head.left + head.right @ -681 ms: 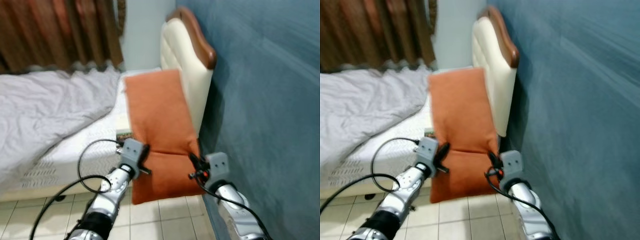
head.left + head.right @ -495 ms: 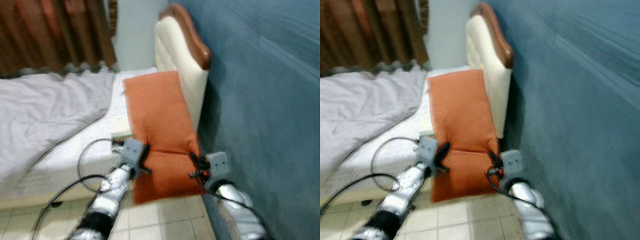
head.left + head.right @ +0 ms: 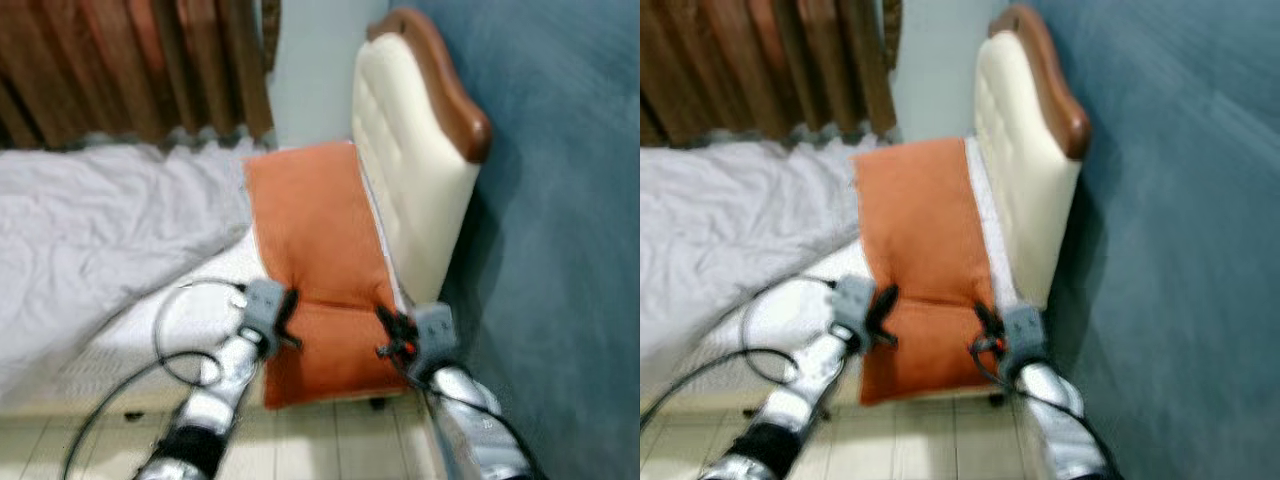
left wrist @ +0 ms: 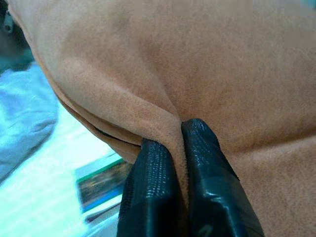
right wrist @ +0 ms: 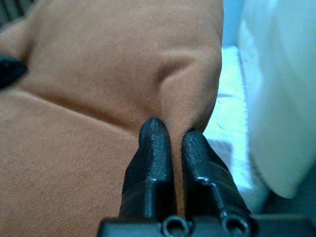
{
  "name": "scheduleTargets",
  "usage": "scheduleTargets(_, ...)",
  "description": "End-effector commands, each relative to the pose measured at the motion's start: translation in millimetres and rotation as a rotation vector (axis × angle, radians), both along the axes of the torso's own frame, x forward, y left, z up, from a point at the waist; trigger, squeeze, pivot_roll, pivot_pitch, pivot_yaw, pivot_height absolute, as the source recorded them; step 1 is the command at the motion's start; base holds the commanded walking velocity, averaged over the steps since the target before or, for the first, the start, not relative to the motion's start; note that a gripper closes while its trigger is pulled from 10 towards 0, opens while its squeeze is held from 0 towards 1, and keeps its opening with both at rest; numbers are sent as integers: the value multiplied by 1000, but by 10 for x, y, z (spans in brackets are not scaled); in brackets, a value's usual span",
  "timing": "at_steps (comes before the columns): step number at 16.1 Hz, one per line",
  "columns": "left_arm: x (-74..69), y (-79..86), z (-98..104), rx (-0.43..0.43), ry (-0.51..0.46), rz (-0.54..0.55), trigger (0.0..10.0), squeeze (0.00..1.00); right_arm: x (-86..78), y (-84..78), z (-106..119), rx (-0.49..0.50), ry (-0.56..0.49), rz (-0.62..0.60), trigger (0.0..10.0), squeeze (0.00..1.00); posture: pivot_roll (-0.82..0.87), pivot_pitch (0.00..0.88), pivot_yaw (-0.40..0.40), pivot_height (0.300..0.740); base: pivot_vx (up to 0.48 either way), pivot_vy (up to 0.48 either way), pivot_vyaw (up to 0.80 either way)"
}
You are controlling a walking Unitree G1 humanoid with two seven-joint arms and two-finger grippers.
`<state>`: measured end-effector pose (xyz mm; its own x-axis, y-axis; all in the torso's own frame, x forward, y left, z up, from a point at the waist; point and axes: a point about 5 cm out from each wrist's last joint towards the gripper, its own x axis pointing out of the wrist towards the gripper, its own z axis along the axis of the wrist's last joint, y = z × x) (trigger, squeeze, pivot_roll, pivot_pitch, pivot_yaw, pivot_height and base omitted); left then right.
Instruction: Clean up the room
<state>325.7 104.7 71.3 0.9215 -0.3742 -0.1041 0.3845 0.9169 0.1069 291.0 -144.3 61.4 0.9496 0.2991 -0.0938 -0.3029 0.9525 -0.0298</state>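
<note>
Holding the orange pillow [image 3: 318, 255] by its two side edges, I have my left pincer [image 3: 283, 318] pressed together on a fold of the fabric on one side and my right pincer [image 3: 390, 335] pinching a fold on the other. In both wrist views the black fingers [image 4: 150, 173] close tight on the cloth with nothing but fabric between them. The pillow hangs long and upright in front of me, its upper half held up in the air in front of the bed [image 3: 120, 250] near the cream headboard [image 3: 410, 190], its lower end dangling over the tiled floor [image 3: 330, 440].

Compared with a moment ago, the whole scene has slid: the headboard now sits further right and looks larger, and the blue wall [image 3: 570, 250] takes up less of the view. My grip and the pillow's place between my arms look the same, so I judge that my head or body has turned toward the bed rather than the pillow having shifted. That suggests I am lining up to lay it at the head of the bed.

Both silver arms reach forward and low, elbows bent, wrists level with each other, cable looping off the left one.
</note>
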Motion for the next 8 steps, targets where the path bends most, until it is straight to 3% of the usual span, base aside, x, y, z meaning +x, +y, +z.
scheduleTargets(1, 85, 408, 110, 11, -48, 164, 10000, 0, 21, -274, 72, 0, -36, -127, 10000, 0, -84, 0, 13, 740, 469, 0, 0)
scheduleTargets(8, 108, 441, 122, 20, -46, 171, 10000, 0, 21, -274, 67, 0, -36, -129, 10000, 0, -84, 0, 14, 740, 472, 0, 0)
